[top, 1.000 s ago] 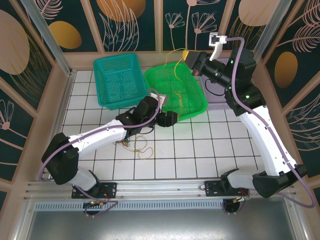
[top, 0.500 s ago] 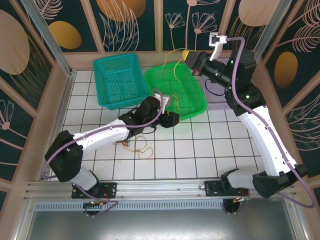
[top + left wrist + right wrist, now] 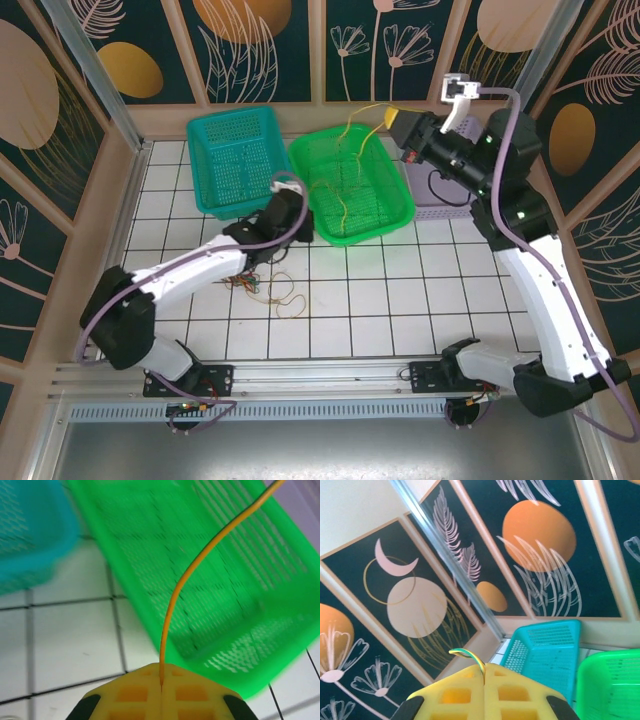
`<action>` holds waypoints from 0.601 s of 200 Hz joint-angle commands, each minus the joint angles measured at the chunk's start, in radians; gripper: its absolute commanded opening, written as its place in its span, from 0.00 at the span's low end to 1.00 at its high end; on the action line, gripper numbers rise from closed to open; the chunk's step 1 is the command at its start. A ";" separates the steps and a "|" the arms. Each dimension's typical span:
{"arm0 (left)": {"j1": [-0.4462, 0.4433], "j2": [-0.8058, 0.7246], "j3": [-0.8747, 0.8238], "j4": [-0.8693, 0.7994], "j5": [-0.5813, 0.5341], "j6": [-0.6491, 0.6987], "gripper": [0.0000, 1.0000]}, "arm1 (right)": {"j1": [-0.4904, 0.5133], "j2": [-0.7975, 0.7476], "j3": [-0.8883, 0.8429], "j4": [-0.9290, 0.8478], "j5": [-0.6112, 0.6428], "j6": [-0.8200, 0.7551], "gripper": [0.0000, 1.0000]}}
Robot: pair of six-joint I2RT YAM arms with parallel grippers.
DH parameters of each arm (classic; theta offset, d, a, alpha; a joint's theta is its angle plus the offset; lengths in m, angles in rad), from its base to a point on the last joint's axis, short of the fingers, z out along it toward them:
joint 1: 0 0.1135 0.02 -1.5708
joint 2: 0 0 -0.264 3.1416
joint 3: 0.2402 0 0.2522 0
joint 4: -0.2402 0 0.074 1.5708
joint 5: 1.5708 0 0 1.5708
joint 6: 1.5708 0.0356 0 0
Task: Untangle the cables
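Left tool (image 3: 161,684) low, right tool (image 3: 484,676) raised, both pinching cables (image 3: 171,605).

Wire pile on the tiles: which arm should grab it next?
Left, probably: the left arm lies beside the wire pile, while the right gripper, shut on a yellow wire, is raised over the green basket's far corner. The left gripper must drop its orange wire first.
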 commanded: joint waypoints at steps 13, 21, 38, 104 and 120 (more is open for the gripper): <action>0.081 -0.090 0.016 -0.117 -0.131 0.006 0.00 | -0.036 -0.061 -0.031 -0.059 0.109 -0.047 0.00; 0.090 -0.104 0.029 -0.137 -0.154 0.014 0.00 | -0.041 -0.063 -0.030 -0.075 0.128 -0.057 0.00; 0.101 -0.147 0.069 -0.145 -0.201 0.040 0.00 | -0.042 -0.053 -0.028 -0.158 0.236 -0.067 0.00; 0.099 -0.223 0.345 0.032 0.016 0.175 0.00 | -0.059 -0.004 -0.075 -0.247 0.405 0.135 0.00; 0.100 -0.198 0.425 0.096 0.124 0.176 0.00 | -0.105 -0.001 -0.098 -0.227 0.414 0.224 0.00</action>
